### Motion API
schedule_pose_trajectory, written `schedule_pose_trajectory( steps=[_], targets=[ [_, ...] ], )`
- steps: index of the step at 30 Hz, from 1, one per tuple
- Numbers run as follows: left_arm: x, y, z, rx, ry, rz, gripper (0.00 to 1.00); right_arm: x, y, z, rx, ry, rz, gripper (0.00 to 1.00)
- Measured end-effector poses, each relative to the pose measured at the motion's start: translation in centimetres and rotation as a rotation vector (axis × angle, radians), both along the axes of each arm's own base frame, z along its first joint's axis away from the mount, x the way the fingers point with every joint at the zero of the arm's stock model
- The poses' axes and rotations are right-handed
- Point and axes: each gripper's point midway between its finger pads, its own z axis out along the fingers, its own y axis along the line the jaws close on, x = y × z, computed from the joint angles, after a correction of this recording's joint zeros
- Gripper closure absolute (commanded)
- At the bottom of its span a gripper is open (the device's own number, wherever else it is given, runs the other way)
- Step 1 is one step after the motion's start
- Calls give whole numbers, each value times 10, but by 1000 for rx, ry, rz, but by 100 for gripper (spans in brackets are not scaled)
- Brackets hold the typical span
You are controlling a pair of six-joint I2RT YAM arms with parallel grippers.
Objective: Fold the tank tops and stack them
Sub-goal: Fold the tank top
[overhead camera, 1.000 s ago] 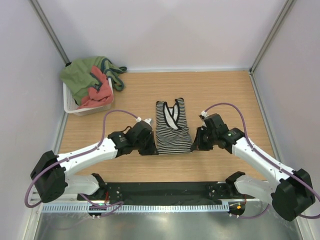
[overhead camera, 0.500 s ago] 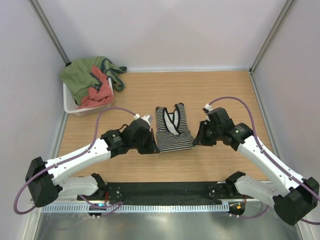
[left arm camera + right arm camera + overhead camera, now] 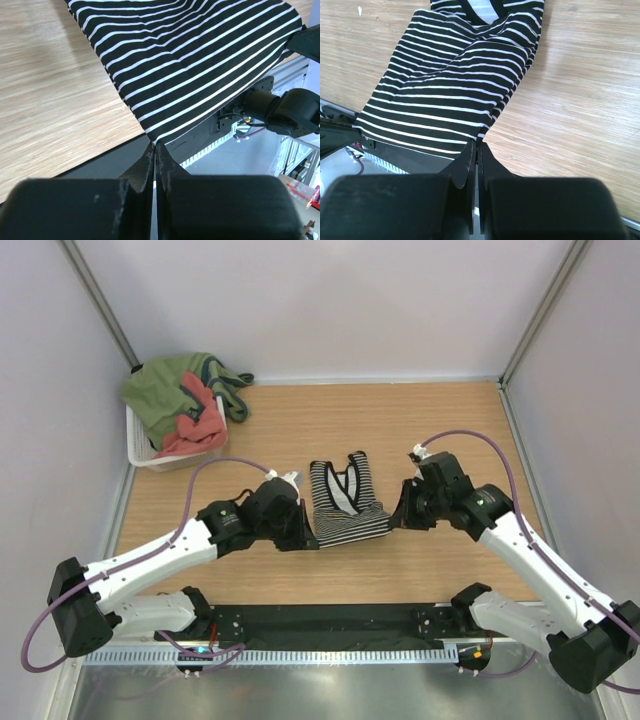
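Observation:
The black-and-white striped tank top (image 3: 345, 502) lies mid-table, its near hem lifted off the wood. My left gripper (image 3: 306, 529) is shut on the hem's left corner (image 3: 152, 135). My right gripper (image 3: 396, 515) is shut on the hem's right corner (image 3: 482, 134). The striped cloth (image 3: 195, 55) hangs taut between them, with the neck end (image 3: 482, 10) still flat on the table. The salmon-red tank top (image 3: 192, 425) sits crumpled in the white basket (image 3: 175, 458) at the back left.
A green garment (image 3: 165, 388) and a dark teal piece (image 3: 225, 375) also fill the basket and hang over its rim. Wooden tabletop (image 3: 440, 420) surrounds the striped top. The black rail (image 3: 320, 622) with the arm bases runs along the near edge.
Both grippers have lifted the striped top's near hem nearly straight up, and the neck end has slid toward the near edge, so the visible cloth has shortened. The basket's contents have not moved.

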Motion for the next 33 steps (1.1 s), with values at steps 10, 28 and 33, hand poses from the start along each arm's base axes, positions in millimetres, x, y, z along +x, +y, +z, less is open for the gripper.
schedule_pose_trajectory(
  steps=[10,28,33],
  targets=[
    [7,-9,17,-10,-6,7,98,25,1,9,-58,-26,-23,96],
    [75,9,13,-31,76,146,99,86,12,18,-125,-57,-45,96],
    [97,9,17,-51,84,156,100,113,11,18,-123,-55,-67,98]
  ],
)
